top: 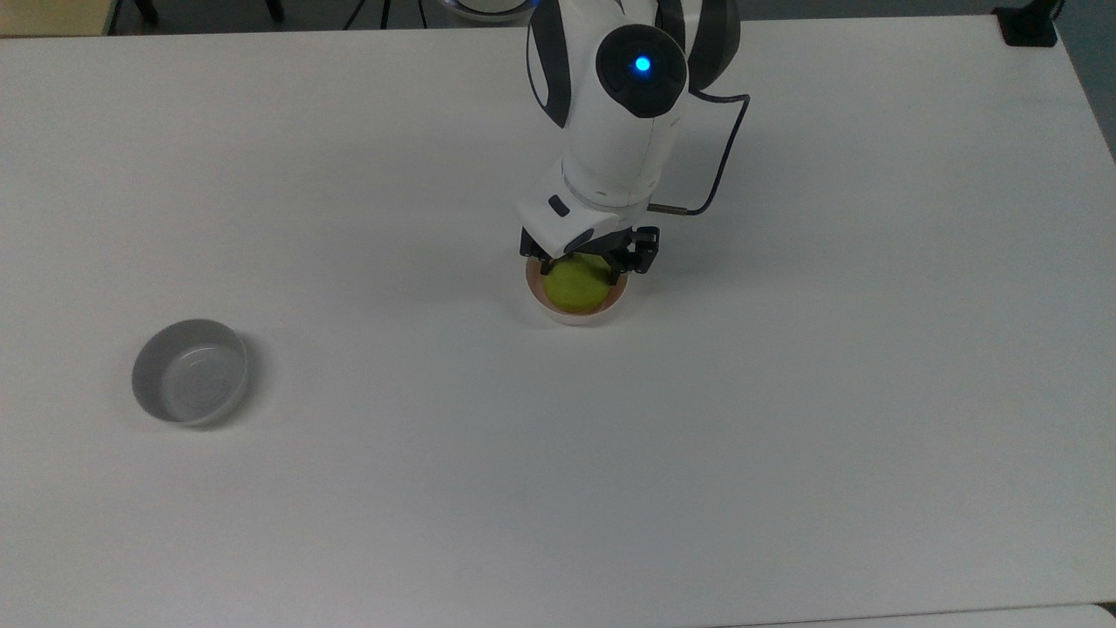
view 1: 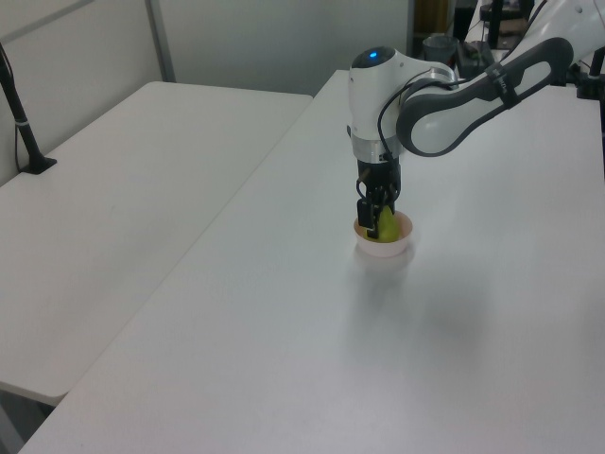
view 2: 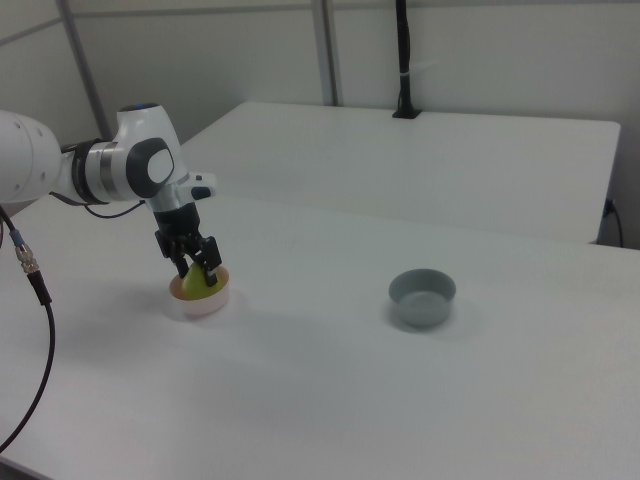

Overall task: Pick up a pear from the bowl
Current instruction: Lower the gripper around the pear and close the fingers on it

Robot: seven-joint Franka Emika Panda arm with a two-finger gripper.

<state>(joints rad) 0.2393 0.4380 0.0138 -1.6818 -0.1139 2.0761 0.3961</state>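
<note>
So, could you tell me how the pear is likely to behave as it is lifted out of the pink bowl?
The pear looks round and smooth, so it may twist or slip between the gripper fingers. It probably stays rigid. If dropped, the bowl rim would likely stop it rolling away.

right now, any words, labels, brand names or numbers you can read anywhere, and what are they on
There is no text to read.
The arm bears a glowing blue light but no lettering that can be made out.
The pear, the pink bowl, the grey bowl and the table carry no markings.
</note>
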